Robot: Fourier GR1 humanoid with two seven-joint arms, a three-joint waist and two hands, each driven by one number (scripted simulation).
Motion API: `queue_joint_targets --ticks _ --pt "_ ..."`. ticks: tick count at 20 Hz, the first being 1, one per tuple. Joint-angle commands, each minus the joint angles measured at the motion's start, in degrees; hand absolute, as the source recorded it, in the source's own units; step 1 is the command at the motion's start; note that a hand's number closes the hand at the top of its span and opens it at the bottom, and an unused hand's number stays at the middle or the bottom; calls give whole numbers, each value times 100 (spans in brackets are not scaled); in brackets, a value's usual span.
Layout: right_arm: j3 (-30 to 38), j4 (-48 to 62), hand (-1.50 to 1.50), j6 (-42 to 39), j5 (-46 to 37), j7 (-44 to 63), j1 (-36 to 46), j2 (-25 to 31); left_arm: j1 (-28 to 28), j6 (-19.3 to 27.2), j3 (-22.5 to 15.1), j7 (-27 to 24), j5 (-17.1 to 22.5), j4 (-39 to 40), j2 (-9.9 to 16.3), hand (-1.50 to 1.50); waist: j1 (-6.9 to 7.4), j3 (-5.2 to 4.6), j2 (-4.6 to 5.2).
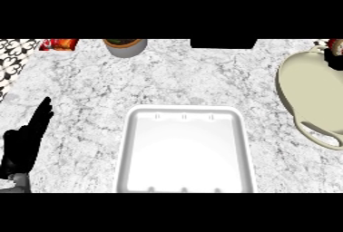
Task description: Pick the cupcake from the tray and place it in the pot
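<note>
Your left hand (pixel 23 145) is parked at the left edge of the counter (pixel 87 90), fingers straight and up, holding nothing. The white tray (pixel 184 152) sits bottom-center with nothing in it. The cream pot (pixel 315 97) is off to the right, and your right hand (pixel 335 58) is only partly visible above its far rim, wrapped around the cupcake (pixel 337 45). A small plant pot (pixel 124 46) sits at the back.

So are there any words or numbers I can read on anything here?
None can be read.
The red packet at the counter's far left edge has bright printing, but it is too blurred to make out.
The white tray, the cream pot and the grey plant pot carry no writing.
</note>
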State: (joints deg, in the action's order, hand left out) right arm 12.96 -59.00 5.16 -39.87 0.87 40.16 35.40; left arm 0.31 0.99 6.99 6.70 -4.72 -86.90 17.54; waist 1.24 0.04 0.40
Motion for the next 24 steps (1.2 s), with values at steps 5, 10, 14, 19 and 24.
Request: queue_joint_targets --ticks 5,10,14,19,24 --pt "26 2704 150 911 -548 -1184 987 102 -151 -41 -44 151 -12 -148 -83 0 159 7 58" --pt "21 3688 150 1028 -762 -1484 1452 232 -352 91 -341 251 -261 -81 -294 0 264 16 127" --pt "490 4199 -150 1112 -345 -1673 1370 151 -321 75 -304 147 -254 -220 -253 0 367 33 174" --pt "815 4574 -150 508 26 -2088 1682 230 -305 -179 -27 156 -14 -77 -16 0 305 23 126" --pt "980 4663 -150 880 142 -2560 1688 73 -287 -76 -105 48 -125 -34 -141 0 291 23 135"
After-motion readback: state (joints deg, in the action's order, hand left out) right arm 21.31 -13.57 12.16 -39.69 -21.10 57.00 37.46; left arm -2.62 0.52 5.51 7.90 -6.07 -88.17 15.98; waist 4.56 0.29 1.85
